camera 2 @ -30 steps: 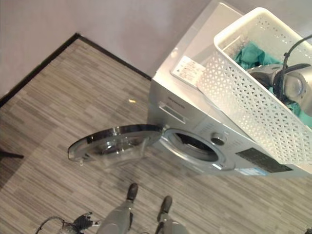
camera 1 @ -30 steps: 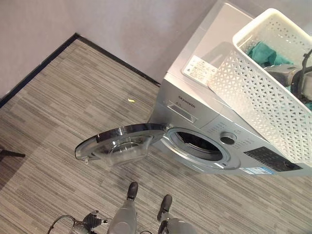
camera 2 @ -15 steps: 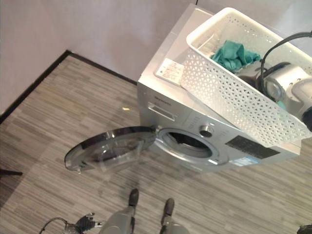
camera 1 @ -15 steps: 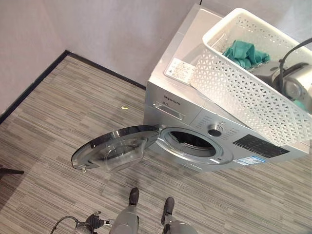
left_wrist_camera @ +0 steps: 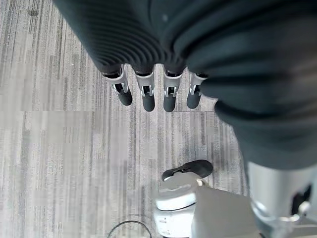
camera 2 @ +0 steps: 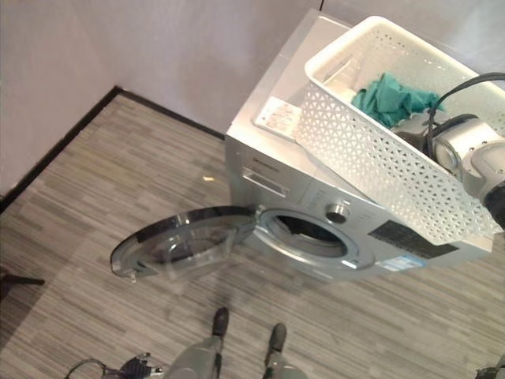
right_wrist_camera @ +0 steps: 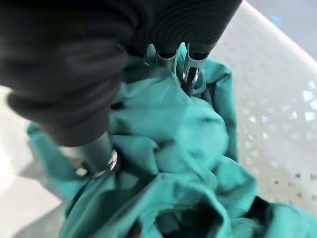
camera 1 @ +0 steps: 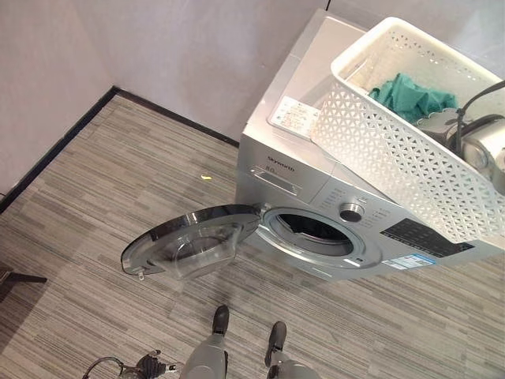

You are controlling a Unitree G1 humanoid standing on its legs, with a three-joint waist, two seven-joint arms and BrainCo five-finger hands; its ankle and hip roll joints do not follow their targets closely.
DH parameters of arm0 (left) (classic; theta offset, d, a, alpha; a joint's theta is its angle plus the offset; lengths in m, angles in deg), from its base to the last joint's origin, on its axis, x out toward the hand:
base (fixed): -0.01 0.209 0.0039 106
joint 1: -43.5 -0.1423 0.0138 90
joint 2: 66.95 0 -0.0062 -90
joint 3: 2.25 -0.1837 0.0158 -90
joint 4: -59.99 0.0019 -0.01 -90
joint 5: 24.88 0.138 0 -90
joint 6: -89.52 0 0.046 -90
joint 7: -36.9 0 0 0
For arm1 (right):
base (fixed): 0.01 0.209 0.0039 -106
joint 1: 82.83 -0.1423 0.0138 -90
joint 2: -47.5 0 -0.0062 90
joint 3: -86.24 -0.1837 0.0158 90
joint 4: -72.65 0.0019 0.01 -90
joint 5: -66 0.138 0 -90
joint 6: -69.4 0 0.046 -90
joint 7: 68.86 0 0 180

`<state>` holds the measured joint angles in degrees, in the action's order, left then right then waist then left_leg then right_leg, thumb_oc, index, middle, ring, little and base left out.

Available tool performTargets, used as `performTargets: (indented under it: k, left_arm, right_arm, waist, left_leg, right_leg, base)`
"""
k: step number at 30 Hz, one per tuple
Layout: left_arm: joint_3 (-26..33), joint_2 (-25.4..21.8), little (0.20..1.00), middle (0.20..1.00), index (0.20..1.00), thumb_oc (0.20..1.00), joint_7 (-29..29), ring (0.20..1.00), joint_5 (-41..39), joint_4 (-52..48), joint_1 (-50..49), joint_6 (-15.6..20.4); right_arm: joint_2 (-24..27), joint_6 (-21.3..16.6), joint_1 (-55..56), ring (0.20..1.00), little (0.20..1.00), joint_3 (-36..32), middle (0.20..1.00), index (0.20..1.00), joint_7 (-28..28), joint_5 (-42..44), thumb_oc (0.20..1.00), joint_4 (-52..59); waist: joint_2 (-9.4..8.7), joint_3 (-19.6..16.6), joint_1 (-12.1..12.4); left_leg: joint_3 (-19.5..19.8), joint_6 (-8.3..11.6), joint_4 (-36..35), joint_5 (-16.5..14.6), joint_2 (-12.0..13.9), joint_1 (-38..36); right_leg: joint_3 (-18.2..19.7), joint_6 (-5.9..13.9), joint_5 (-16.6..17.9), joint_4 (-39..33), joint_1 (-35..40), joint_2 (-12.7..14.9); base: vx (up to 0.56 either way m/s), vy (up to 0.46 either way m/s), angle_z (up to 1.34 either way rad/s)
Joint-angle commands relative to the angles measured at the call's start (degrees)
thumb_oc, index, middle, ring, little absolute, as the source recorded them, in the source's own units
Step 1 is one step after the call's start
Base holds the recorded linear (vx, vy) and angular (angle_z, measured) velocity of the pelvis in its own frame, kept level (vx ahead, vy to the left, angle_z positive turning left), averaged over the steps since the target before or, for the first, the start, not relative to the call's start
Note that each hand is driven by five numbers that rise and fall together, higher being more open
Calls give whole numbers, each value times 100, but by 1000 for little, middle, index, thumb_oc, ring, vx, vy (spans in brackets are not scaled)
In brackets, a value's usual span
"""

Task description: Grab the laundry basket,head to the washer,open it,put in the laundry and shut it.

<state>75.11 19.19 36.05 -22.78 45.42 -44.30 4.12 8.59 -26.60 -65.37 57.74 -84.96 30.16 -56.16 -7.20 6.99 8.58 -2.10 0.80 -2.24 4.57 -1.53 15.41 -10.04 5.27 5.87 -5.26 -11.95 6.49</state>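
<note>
One washer [camera 1: 316, 185], door [camera 1: 189, 241] swung open in front. Left hand [left_wrist_camera: 156, 91]: relaxed, straight, holding nothing, hanging over floor. Basket [camera 1: 402, 154] atop washer holds teal laundry [right_wrist_camera: 188, 144]: judged light, limp, non-slip; best bunched at mid-fold. Right hand [right_wrist_camera: 185, 69], seen close in its wrist view: fingers sunk in cloth, grip cannot be told.

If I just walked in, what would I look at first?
Probably the silver front-loading washing machine by the wall, its round glass door swung wide open over the striped floor. On top of it sits a white plastic lattice laundry basket with teal cloth inside, where the right hand is digging in.
</note>
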Motion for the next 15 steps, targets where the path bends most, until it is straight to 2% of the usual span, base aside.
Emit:
performTargets:
  k: [1, 4, 7, 10, 15]
  left_arm:
    - [-48, 112, 1000, 1000, 1000, 1000, 142, 1000, -181, 237, 265, -86]
    - [-44, 143, 1000, 1000, 1000, 1000, 197, 1000, -214, 231, 289, -76]
    - [-40, 232, 1000, 1000, 1000, 1000, 278, 1000, -225, 157, 311, -10]
    - [-124, 192, 1000, 1000, 1000, 1000, 336, 1000, -147, 101, 303, 53]
    - [-216, 156, 1000, 1000, 1000, 1000, 426, 1000, -121, 72, 304, 142]
  right_arm:
    - [84, 431, 45, 200, 200, -19, 200, 200, 435, -214, 200, -36]
    - [67, 559, 193, 200, 200, -473, 200, 200, 677, -231, 200, 97]
    - [34, 694, 382, 200, 200, -1118, 200, 200, 1295, -283, 200, 136]
    - [-57, 730, 302, 200, 200, -1140, 200, 200, 1643, -285, 200, -479]
    - [-289, 708, 40, 200, 200, -1373, 200, 200, 2086, 505, 200, -1607]
  waist:
    - [196, 365, -23]
    - [213, 349, -44]
    - [265, 291, -83]
    - [272, 216, -38]
    - [288, 98, 0]
  left_leg:
    - [360, -23, -261, -93, -27, -208]
    - [359, -28, -253, -100, -29, -226]
    - [374, -38, -246, -133, -35, -287]
    - [431, -34, -241, -147, -43, -338]
    - [509, -22, -232, -148, -54, -408]
  right_leg:
    - [-6, 354, 51, 26, 34, 130]
    - [13, 348, 46, 26, 52, 126]
    - [26, 341, 13, 26, 119, 123]
    - [-13, 333, -19, 26, 182, 127]
    - [-90, 315, -71, 26, 291, 133]
  base:
    - [0, 0, 0]
    - [0, 0, 0]
    - [0, 0, 0]
    - [3, -8, 1]
    - [0, -27, 11]
